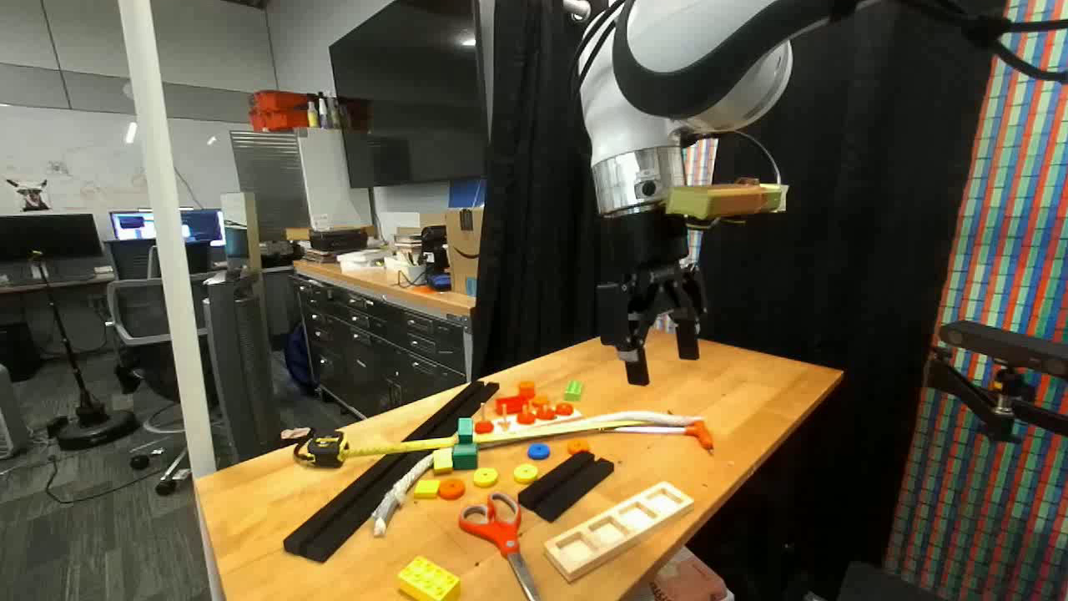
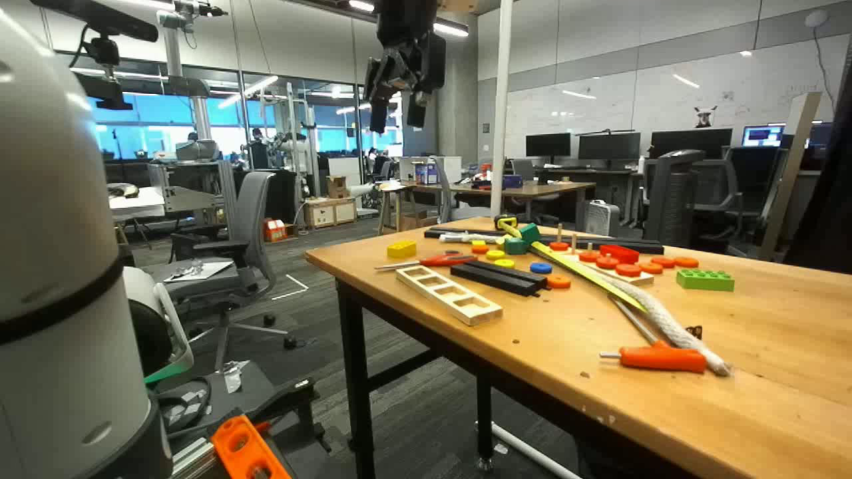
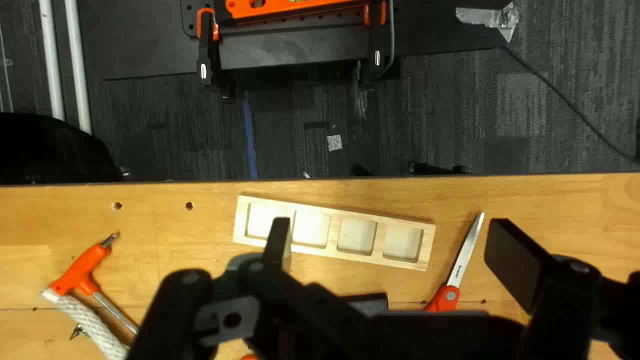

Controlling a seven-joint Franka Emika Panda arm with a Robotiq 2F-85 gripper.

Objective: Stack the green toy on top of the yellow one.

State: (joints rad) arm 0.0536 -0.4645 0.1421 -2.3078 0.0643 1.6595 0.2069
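1. Green block: bright green plastic, oblong and low, with straight sides and rounded studs across its top. Count: one. It lies flat on the bench, studs up, near some red and orange discs and well apart from the yellow block.
2. Yellow block: bright yellow, oblong, with the same sort of studded top. Count: one. It too lies flat on the bench, studs up, near the scissors.
3. Claw: one, its two fingers spread wide apart, in the air above the bench and well away from both blocks. In the wrist view a wooden tray shows below, partly behind a finger.
4. Other counts: one pair of scissors; one tray with four square compartments; two grooved black bars, one long and one short; two dark green blocks; two small yellow pieces; two yellow discs; one blue disc; one tape measure; one white rope; one orange-handled tool.
5. Red and orange discs: several, partly overlapping; I cannot count them surely.
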